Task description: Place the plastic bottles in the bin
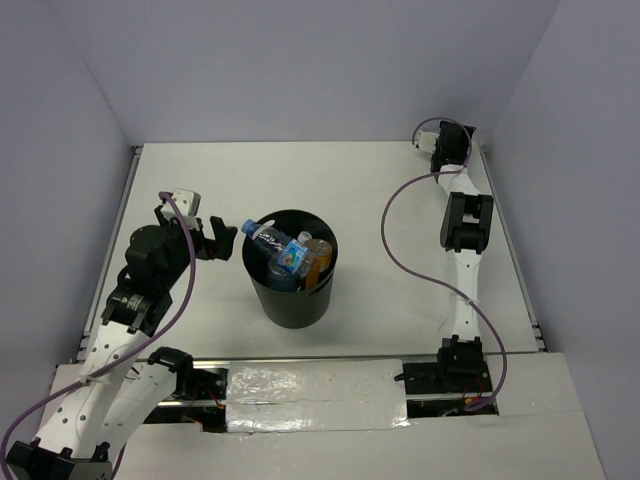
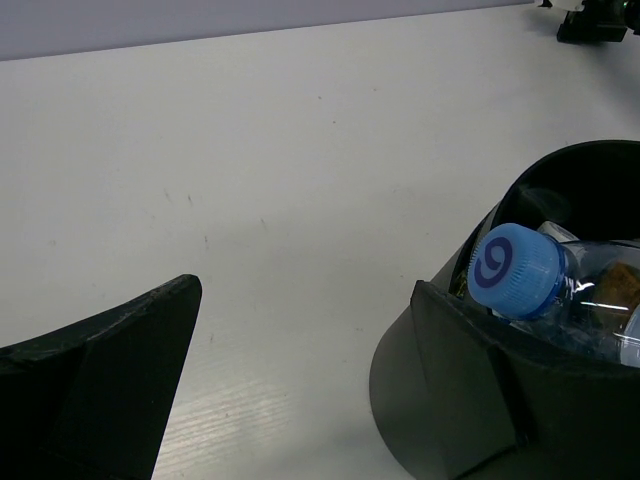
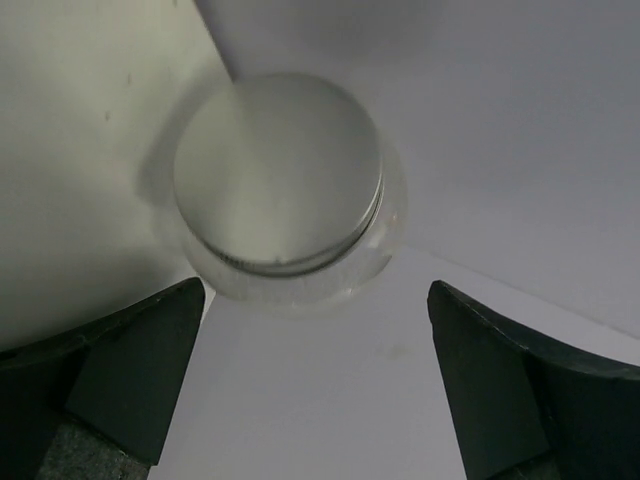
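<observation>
The black bin [image 1: 290, 295] stands mid-table with three plastic bottles in it: a clear one with a blue cap [image 1: 262, 235] and blue label, a bluish one [image 1: 294, 257] and an orange one [image 1: 318, 260]. My left gripper [image 1: 198, 232] hangs open just left of the bin with nothing between its fingers. In the left wrist view its right finger [image 2: 470, 380] sits against the bin's wall [image 2: 395, 375], under the blue cap [image 2: 515, 270]. My right gripper [image 1: 447, 140] is open at the far right corner. Its jaws [image 3: 315, 295] stand just short of a clear round container with a flat grey top [image 3: 278, 175].
Pale walls close the table on the left, back and right, and the clear container sits right in the back right corner. The right arm [image 1: 467, 240] stretches along the right side with its purple cable [image 1: 395, 250] looping inward. Foil tape [image 1: 315, 390] covers the near edge.
</observation>
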Controlling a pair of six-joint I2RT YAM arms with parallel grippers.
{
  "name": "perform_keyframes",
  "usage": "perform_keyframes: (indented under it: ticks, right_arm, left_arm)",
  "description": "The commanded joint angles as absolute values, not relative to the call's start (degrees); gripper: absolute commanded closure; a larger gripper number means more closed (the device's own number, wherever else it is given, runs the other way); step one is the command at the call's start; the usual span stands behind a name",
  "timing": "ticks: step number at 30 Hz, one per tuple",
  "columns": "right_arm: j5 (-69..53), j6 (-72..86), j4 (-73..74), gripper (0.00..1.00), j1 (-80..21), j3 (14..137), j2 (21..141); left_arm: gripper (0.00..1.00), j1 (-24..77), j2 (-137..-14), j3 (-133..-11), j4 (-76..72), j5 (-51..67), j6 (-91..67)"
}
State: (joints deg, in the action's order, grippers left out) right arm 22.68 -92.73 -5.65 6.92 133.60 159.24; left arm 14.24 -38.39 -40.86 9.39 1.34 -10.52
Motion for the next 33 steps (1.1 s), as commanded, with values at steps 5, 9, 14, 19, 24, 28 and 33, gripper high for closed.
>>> perform_keyframes:
  ticks: [5, 9, 14, 19, 24, 28, 33]
  right_arm:
    - [14.16, -90.18, -4.65, 0.0, 6.68, 141.59, 163.74]
    - [12.14, -87.2, -3.78, 0.04, 6.77, 143.35, 164.62]
    - [11.69, -86.05, -3.6, 0.16, 7.12, 142.47, 164.27]
    - [10.46, -82.62, -3.51, 0.46, 7.38, 139.58, 162.25]
    - [7.83, -75.6, -4.82, 0.69, 7.47, 126.33, 151.9]
    - [2.65, -70.41, -15.62, 0.87, 7.73, 102.55, 138.45]
    - [-3.77, -62.51, -19.07, 0.88, 7.73, 85.19, 120.79]
  left_arm:
    - [0.01, 13.1, -37.62, -40.52, 7.03, 1.67, -9.32]
    - [0.01, 13.01, -36.83, -40.08, 6.51, 1.76, -9.23]
    - [0.01, 12.75, -37.18, -40.34, 6.68, 2.81, -9.14]
    - [0.01, 12.74, -36.83, -40.25, 6.5, 3.25, -9.14]
    - [0.01, 12.66, -36.3, -40.25, 6.24, 3.69, -9.32]
    - [0.01, 12.48, -36.12, -40.34, 6.07, 4.48, -9.4]
    - [0.01, 12.13, -35.07, -40.25, 5.8, 6.32, -9.67]
